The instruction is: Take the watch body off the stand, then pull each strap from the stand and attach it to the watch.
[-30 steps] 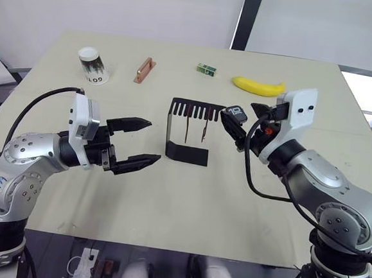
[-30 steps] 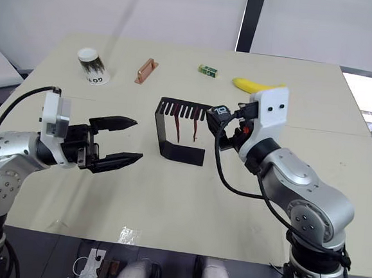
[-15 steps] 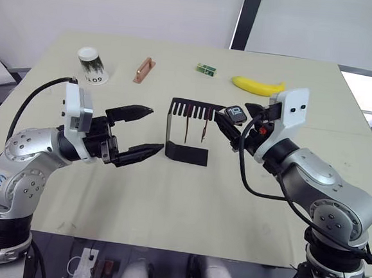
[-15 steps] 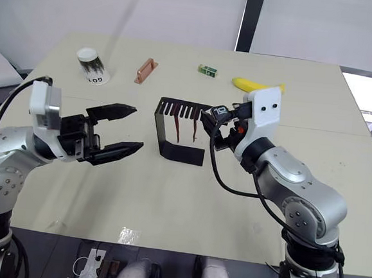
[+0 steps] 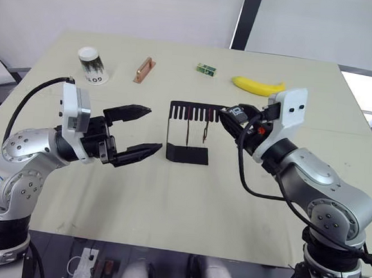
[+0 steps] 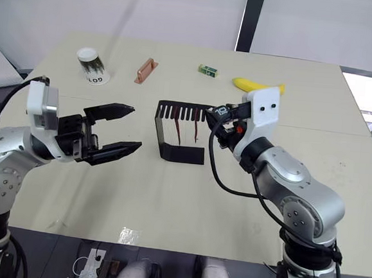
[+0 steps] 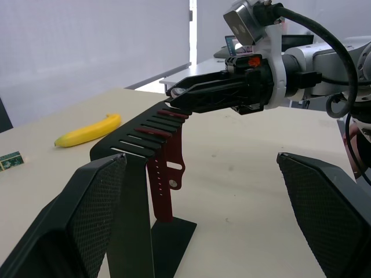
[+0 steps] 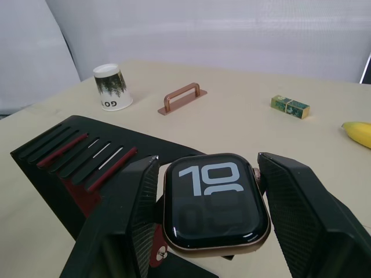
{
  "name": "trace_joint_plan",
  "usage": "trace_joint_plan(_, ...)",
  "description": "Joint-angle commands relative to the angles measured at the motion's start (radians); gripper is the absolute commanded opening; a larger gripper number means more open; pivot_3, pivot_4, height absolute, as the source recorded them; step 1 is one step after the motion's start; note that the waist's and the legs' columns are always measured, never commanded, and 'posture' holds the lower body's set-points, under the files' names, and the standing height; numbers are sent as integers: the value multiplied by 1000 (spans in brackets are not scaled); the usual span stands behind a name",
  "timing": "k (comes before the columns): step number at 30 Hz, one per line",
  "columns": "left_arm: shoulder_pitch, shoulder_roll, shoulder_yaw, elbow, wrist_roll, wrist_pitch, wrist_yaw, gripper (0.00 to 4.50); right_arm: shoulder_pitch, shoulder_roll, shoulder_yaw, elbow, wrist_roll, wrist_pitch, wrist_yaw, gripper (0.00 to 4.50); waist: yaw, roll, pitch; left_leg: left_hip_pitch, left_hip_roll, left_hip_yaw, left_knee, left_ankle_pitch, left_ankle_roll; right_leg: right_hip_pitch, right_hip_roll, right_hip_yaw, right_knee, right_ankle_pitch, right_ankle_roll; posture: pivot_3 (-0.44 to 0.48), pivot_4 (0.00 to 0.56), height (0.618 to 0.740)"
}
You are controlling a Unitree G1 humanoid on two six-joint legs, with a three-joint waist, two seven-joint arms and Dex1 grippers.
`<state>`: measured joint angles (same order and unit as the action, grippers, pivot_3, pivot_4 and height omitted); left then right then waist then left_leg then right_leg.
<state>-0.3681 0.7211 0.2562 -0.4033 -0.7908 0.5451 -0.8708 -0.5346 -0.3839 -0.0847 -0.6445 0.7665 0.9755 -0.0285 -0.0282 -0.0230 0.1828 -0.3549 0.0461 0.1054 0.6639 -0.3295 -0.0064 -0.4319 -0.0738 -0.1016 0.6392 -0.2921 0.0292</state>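
Black-fingered right end effector (image 5: 234, 117), pinching the watch body (image 8: 215, 200), has returned to the stand (image 5: 188, 131); left end effector (image 5: 137, 132) waits spread, straps (image 7: 165, 174) unpulled.

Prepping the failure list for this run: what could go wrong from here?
1. The right end effector pinches the watch body only by its edges; it might slip.
2. It is close to the stand; a bump could tip it.
3. The left end effector is open; the slim straps could be hard to grip.

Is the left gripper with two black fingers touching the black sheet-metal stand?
Apart. In the left eye view, the open left gripper hangs beside the stand, with bare table visible between its fingertips and the bracket.
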Motion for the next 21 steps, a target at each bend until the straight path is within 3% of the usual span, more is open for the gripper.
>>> trace_joint_plan(1, 5, 16, 20, -35, -5, -8, 3, 4500, -7, 2, -3, -33, -6, -29, 29, 2273, 0, 0, 0, 0, 0, 0, 0, 0, 0, 0, 0, 0, 0, 0, 0, 0, 150, 740)
trace_joint_plan(20, 22, 22, 20, -42, 0, -8, 7, 4500, -1, 3, -2, -37, -29, -35, 52, 2273, 0, 0, 0, 0, 0, 0, -1, 0, 0, 0, 0, 0, -2, 0, 0, 0, 150, 740)
trace_joint_plan(21, 21, 22, 19, -42, 0, -8, 7, 4500, 1, 5, -2, -37, -30, -38, 53, 2773, 0, 0, 0, 0, 0, 0, -1, 0, 0, 0, 0, 0, -2, 0, 0, 0, 150, 740)
